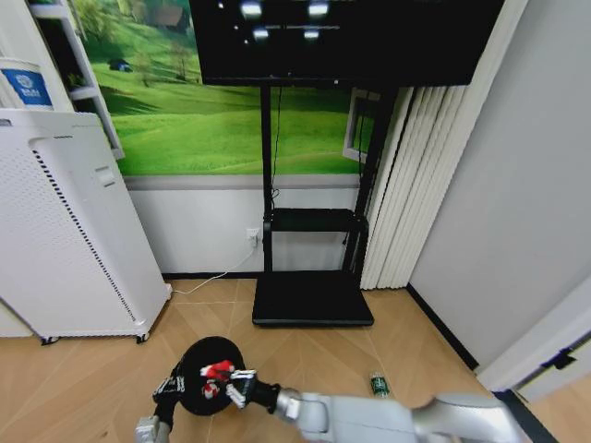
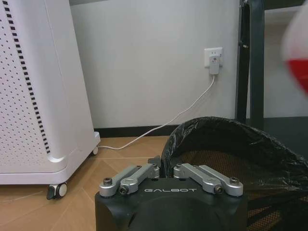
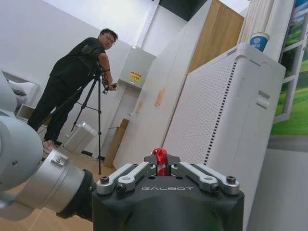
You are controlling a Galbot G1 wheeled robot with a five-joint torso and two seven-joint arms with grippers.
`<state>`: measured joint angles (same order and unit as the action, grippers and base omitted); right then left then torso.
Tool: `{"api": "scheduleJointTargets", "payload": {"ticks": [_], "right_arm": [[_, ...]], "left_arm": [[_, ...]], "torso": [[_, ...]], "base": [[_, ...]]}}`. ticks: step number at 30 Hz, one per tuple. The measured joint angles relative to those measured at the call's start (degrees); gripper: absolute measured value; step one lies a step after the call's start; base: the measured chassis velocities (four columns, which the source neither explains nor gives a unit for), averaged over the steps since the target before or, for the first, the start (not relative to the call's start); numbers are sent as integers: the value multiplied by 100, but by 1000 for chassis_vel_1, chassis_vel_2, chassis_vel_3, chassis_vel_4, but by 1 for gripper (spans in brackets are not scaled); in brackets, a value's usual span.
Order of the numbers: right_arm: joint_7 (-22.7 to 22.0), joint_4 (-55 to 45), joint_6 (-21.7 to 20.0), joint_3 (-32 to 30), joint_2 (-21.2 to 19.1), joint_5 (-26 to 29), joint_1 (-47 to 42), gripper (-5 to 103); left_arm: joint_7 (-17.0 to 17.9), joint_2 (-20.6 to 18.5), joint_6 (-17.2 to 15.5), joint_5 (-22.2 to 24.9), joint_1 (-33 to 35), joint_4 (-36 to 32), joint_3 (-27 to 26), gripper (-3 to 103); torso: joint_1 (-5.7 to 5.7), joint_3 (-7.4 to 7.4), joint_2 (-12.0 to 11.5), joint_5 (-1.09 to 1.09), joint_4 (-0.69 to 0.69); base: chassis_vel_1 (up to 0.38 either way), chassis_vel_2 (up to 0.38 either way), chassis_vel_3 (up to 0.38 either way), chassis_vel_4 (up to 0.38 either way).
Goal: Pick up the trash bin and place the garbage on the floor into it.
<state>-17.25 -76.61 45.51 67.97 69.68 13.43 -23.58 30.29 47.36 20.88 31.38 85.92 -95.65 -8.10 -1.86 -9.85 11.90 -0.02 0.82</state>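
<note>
Black bin (image 1: 211, 374) low in the head view, standing over the wood floor (image 1: 406, 341) in front of the TV stand base (image 1: 312, 299). The left pincer (image 1: 169, 388) sits at the bin's left rim. The right arm (image 1: 388, 417) reaches in from the right, and the right pincer (image 1: 238, 386) hovers over the bin's mouth with a red-and-white piece (image 1: 217, 371) at its tips. A second red-and-white piece (image 1: 211, 390) shows inside the bin. The bottle (image 1: 379, 384) with its green label lies on the floor to the right, well apart from the bin. The white appliance (image 1: 69, 231) stands at the left against the wall.

Over to the left wrist view: the left pincer (image 2: 163, 168) is closed on the bin's (image 2: 226, 149) rim, black liner bunched right at the fingers (image 2: 132, 177). Mesh wall shows inside the bin. A blurred red-and-white shape (image 2: 299, 57) hangs at the frame's edge above the bin. Behind, the appliance (image 2: 38, 96) on castors, and a white cable (image 2: 163, 126) running up to a wall socket (image 2: 213, 57).

Now the right wrist view: the right pincer (image 3: 161, 166) is drawn nearly together, a red piece (image 3: 160, 160) pinched between the fingers (image 3: 127, 175). The appliance (image 3: 226, 106) rises beyond it, with a paper cup (image 3: 259, 41) on top.
</note>
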Motion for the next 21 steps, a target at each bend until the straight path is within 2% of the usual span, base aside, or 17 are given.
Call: {"api": "scheduleJointTargets", "payload": {"ticks": [3, 5, 9, 15, 19, 20, 21], "right_arm": [[-4, 55, -2, 31, 91, 11, 5, 9], [-10, 330, 0, 126, 363, 73, 9, 9], [11, 783, 9, 139, 625, 192, -17, 9], [108, 1172, 17, -59, 591, 239, -231, 9], [50, 1290, 19, -166, 567, 85, -349, 9], [20, 1296, 19, -183, 562, 60, -370, 7], [-22, 1296, 19, -201, 550, 39, -397, 12]], "left_arm": [[0, 9, 1, 6, -16, 3, 24, 7], [-1, 30, 3, 10, -66, 12, 96, 7], [-44, 16, 51, -15, 8, -25, 88, 7], [-173, -6, 164, -85, 207, -89, -9, 7], [-197, 21, 193, -118, 271, -161, -20, 7], [-202, 27, 198, -125, 287, -177, -25, 7], [-218, 31, 202, -133, 307, -195, -29, 7]], "torso": [[0, 0, 0, 0, 0], [1, 0, 0, -1, 2], [1, 0, 0, 0, 1], [1, 0, 0, 1, 2], [1, 0, 0, 2, 2], [1, 0, 0, 2, 2], [1, 1, 0, 1, 1]], "base": [[0, 0, 0, 0], [0, 0, 0, 0], [0, 0, 0, 0], [0, 0, 0, 0], [0, 0, 0, 0], [0, 0, 0, 0], [0, 0, 0, 0]]}}
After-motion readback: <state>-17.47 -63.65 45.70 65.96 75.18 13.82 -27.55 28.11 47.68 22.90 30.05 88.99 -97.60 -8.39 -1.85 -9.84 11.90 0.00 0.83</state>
